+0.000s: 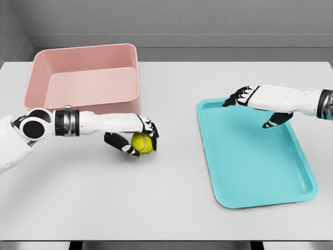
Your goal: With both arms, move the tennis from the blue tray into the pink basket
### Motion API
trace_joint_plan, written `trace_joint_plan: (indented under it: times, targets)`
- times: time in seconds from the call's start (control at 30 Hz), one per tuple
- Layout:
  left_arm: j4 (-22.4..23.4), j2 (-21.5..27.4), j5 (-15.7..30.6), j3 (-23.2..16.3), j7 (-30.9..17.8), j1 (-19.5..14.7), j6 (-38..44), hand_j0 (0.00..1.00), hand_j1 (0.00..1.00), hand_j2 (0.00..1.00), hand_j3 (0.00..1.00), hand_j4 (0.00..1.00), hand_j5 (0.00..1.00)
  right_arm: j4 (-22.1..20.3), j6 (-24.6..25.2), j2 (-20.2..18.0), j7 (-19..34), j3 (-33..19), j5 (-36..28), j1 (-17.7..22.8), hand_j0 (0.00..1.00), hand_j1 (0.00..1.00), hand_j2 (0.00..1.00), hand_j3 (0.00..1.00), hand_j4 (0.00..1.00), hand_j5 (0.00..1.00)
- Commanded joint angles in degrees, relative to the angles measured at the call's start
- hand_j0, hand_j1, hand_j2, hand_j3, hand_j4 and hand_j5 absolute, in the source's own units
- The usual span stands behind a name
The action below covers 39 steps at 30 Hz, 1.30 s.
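One head view only: left hand point(136, 139) clasping tennis ball point(142, 142) just before pink basket point(83, 78); right hand point(255, 104) spread, empty, above blue tray point(260, 166). Lift clear of near wall, perhaps touching, then release inside.

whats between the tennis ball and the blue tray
Only bare white table; the head view shows nothing between the tennis ball, held in the left robot hand, and the blue tray.

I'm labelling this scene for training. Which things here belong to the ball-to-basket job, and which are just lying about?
Part of the job:
- tennis ball, held in the left robot hand
- pink basket
- blue tray
- right robot hand, open over the tray

Lying about:
- nothing; only the table underneath
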Motion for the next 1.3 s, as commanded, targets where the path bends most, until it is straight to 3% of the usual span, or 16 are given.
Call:
trace_joint_plan:
  times: [0.0,0.57,1.27]
  targets:
    - [-0.17,0.12,0.52,0.07,0.04,-0.09,0.14,0.51,0.51,0.51,0.51,0.51,0.51,0.29,0.16,-0.06,-0.02,-0.03,-0.33,0.0,1.0,1.0,1.0,1.0,1.0,1.0]
    - [-0.26,0.56,2.89,0.86,0.04,-2.55,0.14,0.51,0.51,0.51,0.51,0.51,0.51,0.29,0.16,-0.06,-0.02,-0.12,-0.42,-0.09,1.0,1.0,1.0,1.0,1.0,1.0]
    - [0.71,0.83,2.45,6.31,0.04,-2.99,0.14,0.51,0.51,0.51,0.51,0.51,0.51,0.73,0.16,0.03,-0.02,-0.03,-1.03,-0.09,1.0,1.0,1.0,1.0,1.0,1.0]
